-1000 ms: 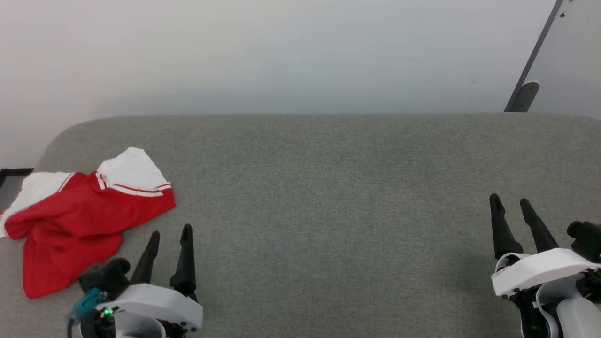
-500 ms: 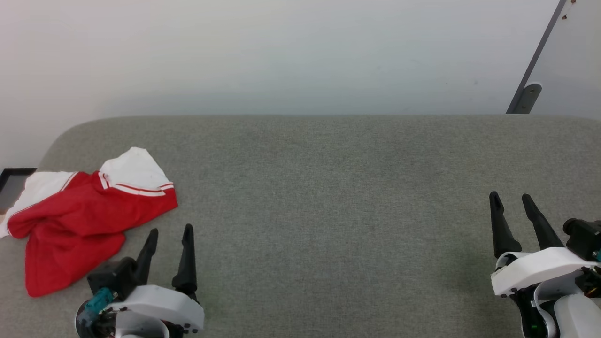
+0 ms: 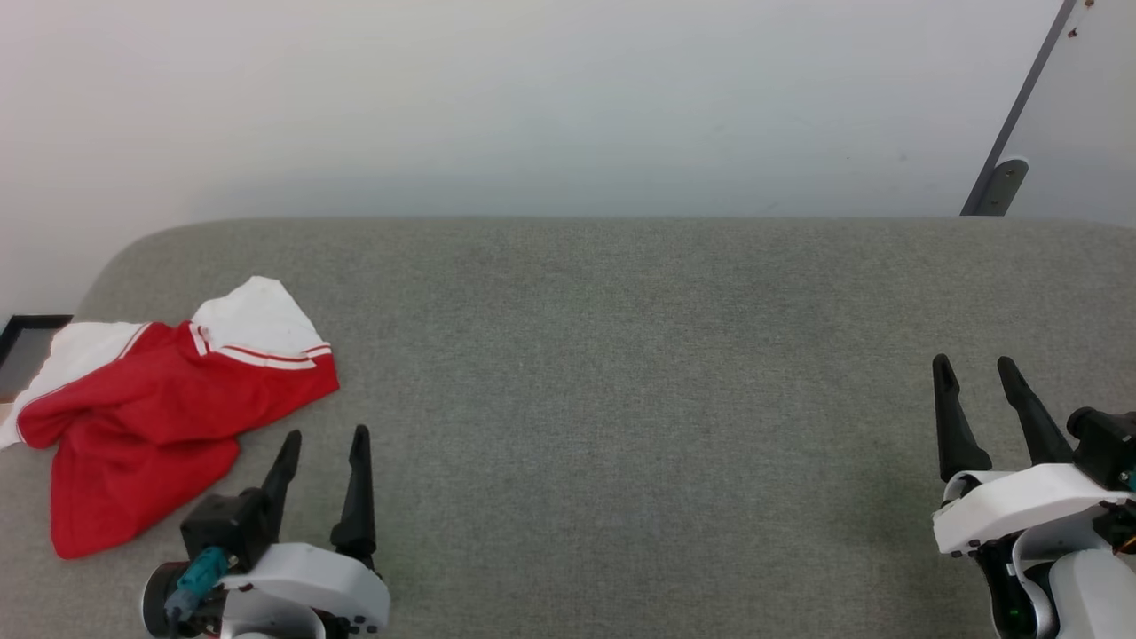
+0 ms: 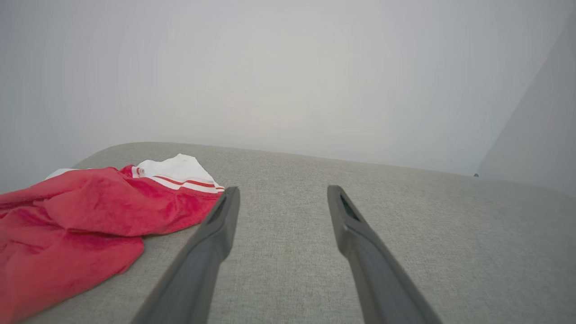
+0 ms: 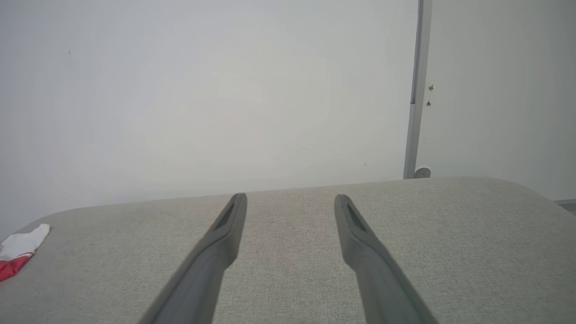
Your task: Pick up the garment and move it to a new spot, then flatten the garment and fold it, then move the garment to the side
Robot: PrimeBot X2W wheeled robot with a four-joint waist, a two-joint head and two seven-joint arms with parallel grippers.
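**Jersey crumpled at table's left end**

Head view: the red jersey T-shirt with white, stripe-trimmed sleeves [image 3: 151,426] lies crumpled at the left end of the grey fabric-covered table [image 3: 621,355]. The left gripper [image 3: 327,433], near that end, and the right gripper [image 3: 974,361], at the table's right end, gape wide and empty. Left wrist view: jaws wide above the table. Right wrist view: likewise.

Bright, diffuse light; faint soft shadow beside the right gripper [image 3: 974,361]. Wrist views hazy, wall [image 4: 288,67] washed out.
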